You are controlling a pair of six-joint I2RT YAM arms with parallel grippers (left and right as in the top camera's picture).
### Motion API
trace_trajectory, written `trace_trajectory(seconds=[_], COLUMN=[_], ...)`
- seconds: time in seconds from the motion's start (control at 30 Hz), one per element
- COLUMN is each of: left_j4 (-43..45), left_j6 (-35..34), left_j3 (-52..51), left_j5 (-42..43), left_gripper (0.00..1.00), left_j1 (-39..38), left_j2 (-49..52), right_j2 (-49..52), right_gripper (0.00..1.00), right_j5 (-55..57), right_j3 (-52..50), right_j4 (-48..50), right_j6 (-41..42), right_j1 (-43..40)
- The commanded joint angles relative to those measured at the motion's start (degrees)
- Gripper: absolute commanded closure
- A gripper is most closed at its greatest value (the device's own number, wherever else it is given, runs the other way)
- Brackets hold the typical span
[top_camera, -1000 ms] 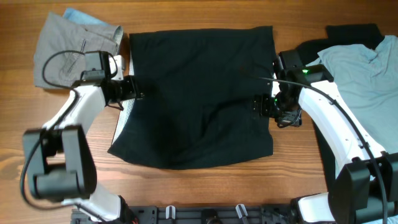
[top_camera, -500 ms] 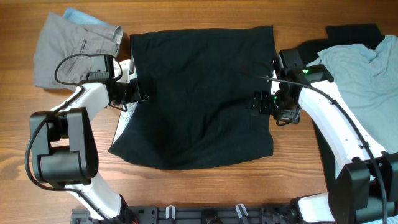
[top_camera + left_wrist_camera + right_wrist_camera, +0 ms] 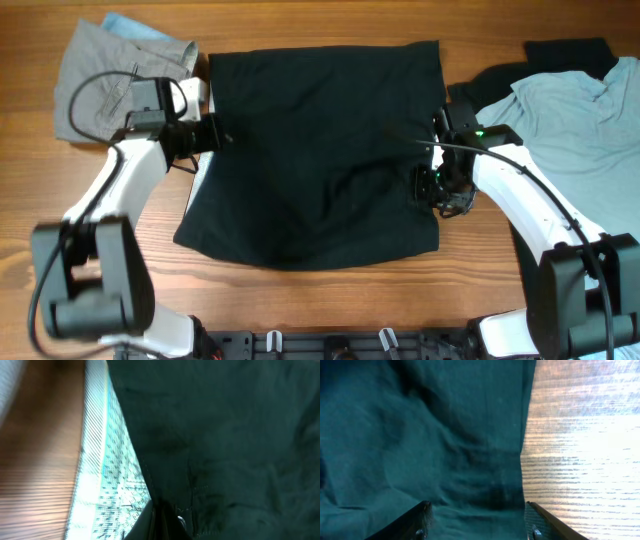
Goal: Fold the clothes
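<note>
A black piece of clothing [image 3: 320, 150] lies flat in the middle of the brown wooden table [image 3: 330, 310]. It is between the two arms, so each arm can reach one side of it. That looks like the way to start a fold.

The left gripper [image 3: 212, 133] sits on the left edge, near the far corner. In the left wrist view its fingers [image 3: 159, 522] are pressed together where the black edge runs in. I think it is pinching that edge, ready to lift it. Beside the edge, a white and green patterned strip of cloth [image 3: 107, 475] peeks out. It may be the inside of the clothing.

The right gripper [image 3: 432, 188] is at the right edge, closer to the near corner. In the right wrist view its two fingers [image 3: 422, 520] are spread wide apart and hold nothing. The black edge and a bit of bare wood lie between them. I think it is lining up to grab that side.

The black piece of clothing is almost as wide as it is long, so I cannot pick a long side. Its straight edge points to the far side of the table. Its wavy edge points to the robot. The left side slants outward on the way to the near edge.

A folded grey piece of clothing [image 3: 115, 80] lies well off to the far left. A pale blue shirt [image 3: 580, 120] lies to the right.
</note>
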Motion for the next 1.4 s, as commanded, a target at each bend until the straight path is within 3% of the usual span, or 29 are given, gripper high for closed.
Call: trace_trajectory(seconds=[0.0,0.17,0.23,0.3,0.5,0.6,0.77,0.9,0.93,1.03,1.13,1.17,1.2,1.23,1.33,1.37], left_j4=[0.2,0.2,0.2,0.0,-0.8,-1.3,-1.7,-2.3,-2.8,-3.8,-4.7,-5.0,-5.0,-5.0,-4.9,-5.0], left_j6=[-0.9,-0.9,-0.9,-0.9,-3.8,-3.8,-3.0,-3.0,-2.3,0.3,1.3,1.3,1.3,1.3,1.3,1.3], left_j3=[0.3,0.3,0.3,0.3,0.3,0.3,0.3,0.3,0.3,0.3,0.3,0.3,0.3,0.3,0.3,0.3], left_j5=[-12.9,-17.5,-17.8,-19.5,-27.7,-24.2,-7.5,-4.2,-4.1,-4.2,-4.1,-4.1,-4.1,-4.1,-4.2,-4.2], left_gripper=[0.96,0.96,0.91,0.96,0.96,0.96,0.88,0.93,0.94,0.96,0.96,0.96,0.96,0.96,0.96,0.96], left_j1=[0.0,0.0,0.0,0.0,0.0,-0.1,-0.2,-0.2,-0.2,-0.2,-0.2,-0.3,-0.5,-0.6,-1.6,-1.9], left_j2=[-4.6,-2.5,-1.0,1.4,4.1,3.5,1.4,1.4,1.4,1.6,2.7,3.2,3.8,4.2,5.9,6.4], right_j2=[0.7,0.7,0.7,0.7,0.7,0.7,0.8,0.7,0.7,0.7,0.7,0.7,0.7,0.7,0.3,-0.1], right_gripper=[0.34,0.31,0.27,0.20,0.13,0.11,0.23,0.41,0.41,0.30,0.11,0.10,0.13,0.24,0.88,0.95], right_j5=[-0.5,-0.5,-0.5,-0.5,-0.5,-0.5,-2.9,-11.5,-15.3,-19.9,-20.7,-21.4,-22.8,-23.8,-25.9,-25.1], right_j3=[-0.2,-0.2,-0.2,-0.2,-0.2,-0.2,-1.1,-5.5,-7.3,-11.1,-14.7,-15.9,-16.7,-17.0,-15.0,-13.4], right_j4=[0.5,0.7,0.7,0.4,-0.1,-0.5,-3.7,-4.3,-3.7,-1.0,4.4,7.2,10.2,11.6,13.9,12.1], right_j6=[0.8,0.9,0.9,0.9,1.0,2.8,0.6,-1.8,-4.0,-7.2,-5.8,-4.8,-4.9,-5.2,-7.9,-7.8], right_j1=[0.0,0.0,0.0,0.0,-0.1,-1.2,-4.5,-4.8,-4.6,-4.6,-4.6,-4.6,-4.6,-4.6,-4.9,-5.3])
